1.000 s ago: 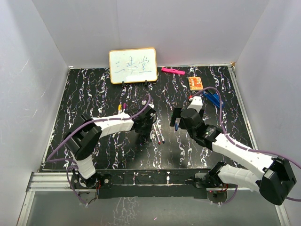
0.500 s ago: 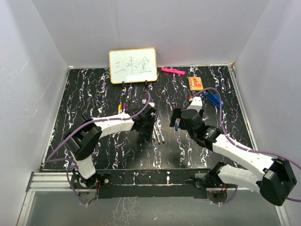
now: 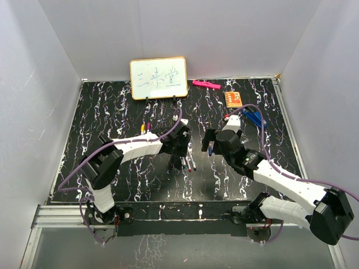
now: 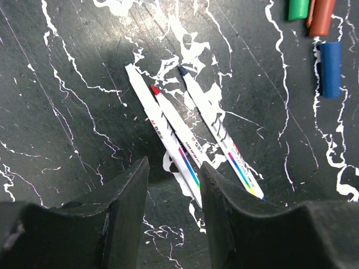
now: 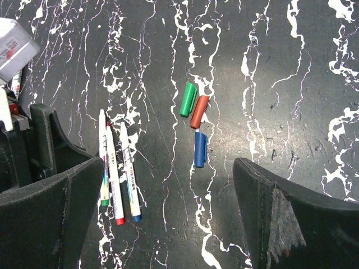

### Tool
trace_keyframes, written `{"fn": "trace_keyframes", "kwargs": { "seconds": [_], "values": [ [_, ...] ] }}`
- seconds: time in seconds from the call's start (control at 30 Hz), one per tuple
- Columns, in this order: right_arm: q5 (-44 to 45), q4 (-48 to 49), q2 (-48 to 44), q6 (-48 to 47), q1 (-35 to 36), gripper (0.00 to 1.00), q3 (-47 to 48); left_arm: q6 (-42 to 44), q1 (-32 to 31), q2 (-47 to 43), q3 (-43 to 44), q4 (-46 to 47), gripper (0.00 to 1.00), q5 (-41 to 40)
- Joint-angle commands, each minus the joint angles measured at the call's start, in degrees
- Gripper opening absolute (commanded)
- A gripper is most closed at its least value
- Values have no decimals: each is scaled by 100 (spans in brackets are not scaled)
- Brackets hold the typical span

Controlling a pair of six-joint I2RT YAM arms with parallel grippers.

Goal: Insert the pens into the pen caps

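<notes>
Three white pens [image 4: 179,134] lie side by side on the black marbled table, just ahead of my left gripper [image 4: 174,196], which is open and empty above their near ends. They also show in the right wrist view [image 5: 115,168] and the top view [image 3: 188,162]. A green cap [image 5: 188,99], a red cap [image 5: 198,111] and a blue cap [image 5: 200,149] lie close together to the right of the pens. My right gripper [image 5: 162,224] is wide open and empty, hovering short of the caps. In the top view the left gripper [image 3: 180,147] and the right gripper [image 3: 213,143] flank the pens.
A small whiteboard [image 3: 159,78] stands at the back. A pink bar [image 3: 206,84], an orange card [image 3: 234,99] and a blue clip [image 3: 255,117] lie at the back right. Small yellow and purple items [image 3: 145,127] lie just behind the left forearm.
My left gripper has shifted a little to the right, closer over the pens. The right arm has hardly moved.
</notes>
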Motion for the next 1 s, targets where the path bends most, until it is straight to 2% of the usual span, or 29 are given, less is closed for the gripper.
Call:
{"fn": "trace_keyframes", "kwargs": {
  "seconds": [0.0, 0.97],
  "values": [
    [19, 314, -55, -63, -20, 98, 32, -29, -44, 23, 174, -113, 40, 18],
    [-47, 384, 35, -24, -20, 98, 24, 207, -58, 544, 292, -611, 38, -306]
  ]
}}
